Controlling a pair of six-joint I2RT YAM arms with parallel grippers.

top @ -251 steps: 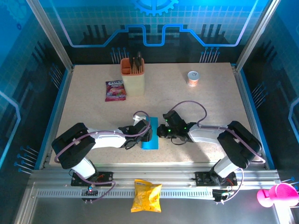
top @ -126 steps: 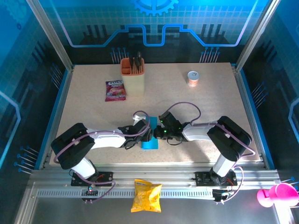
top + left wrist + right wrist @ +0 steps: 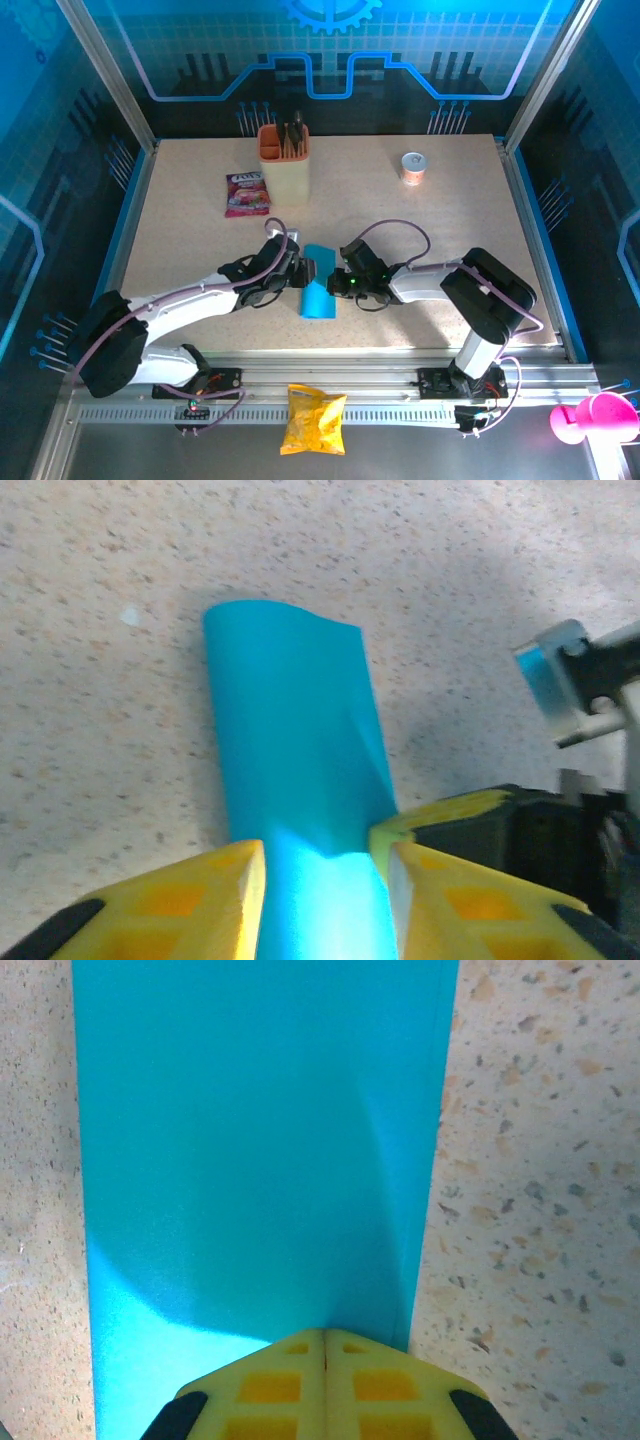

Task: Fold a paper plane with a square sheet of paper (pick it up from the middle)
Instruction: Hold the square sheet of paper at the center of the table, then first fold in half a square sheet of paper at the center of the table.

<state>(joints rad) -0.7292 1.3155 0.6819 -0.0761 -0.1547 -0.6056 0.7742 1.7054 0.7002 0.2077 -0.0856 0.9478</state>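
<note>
The sheet of paper point(image 3: 318, 295) lies on the table point(image 3: 450, 230) as a long cyan-blue strip, folded narrower than a square, on the near side of the orange-and-cream holder point(image 3: 285, 170) and slightly to its right, well apart from it. The strip runs roughly away from the holder, its lower end leaning a little left. The left gripper point(image 3: 303, 268) is above the end of the strip closer to the holder. In the left wrist view its yellow fingers point(image 3: 190, 900) stand a strip's width apart with the paper point(image 3: 295, 740) visible below the gap, so it is held above the paper, not pinching it. The paper's far end bows upward there and throws a shadow on the table. The right gripper point(image 3: 337, 283) comes at the strip from the side away from the holder's left. In the right wrist view its two fingers are pressed together, the seam between them closed, and the tip point(image 3: 323, 1340) sits at the near edge of the flat paper point(image 3: 260, 1140). A pink-purple packet point(image 3: 247, 194) lies just left of the holder, and a small orange-and-white pot point(image 3: 413, 167) stands well to its right.
</note>
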